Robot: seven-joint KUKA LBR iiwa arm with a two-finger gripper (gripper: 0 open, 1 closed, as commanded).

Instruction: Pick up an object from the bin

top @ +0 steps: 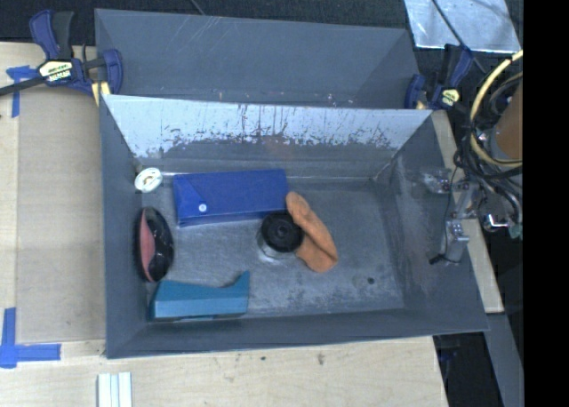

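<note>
- The tool (451,238) is hanging over the right-hand sloped wall of the grey bin (267,134), up near the rim and off the flat floor.
- Honestly can't tell from here whether the tool is apart or together; it's just a tangle of metal bits and dark cables against the wall.
- It's well apart from all the loose things, which sit out to the camera's left of it on the bin floor.
- Closest to the tool is a tan-orange oblong thing (311,232), lying at a slant.
- Touching that one's far side from the tool is a black round knob (281,235).
- Just past those, further from the tool and toward the back wall, is a blue box (229,196) lying flat.
- Near the front wall there's a teal flat piece (200,299).
- Way over at the end of the bin farthest from the tool is a black-and-red oval thing (153,243), with a small white ring (148,180) behind it in the back corner.
</note>
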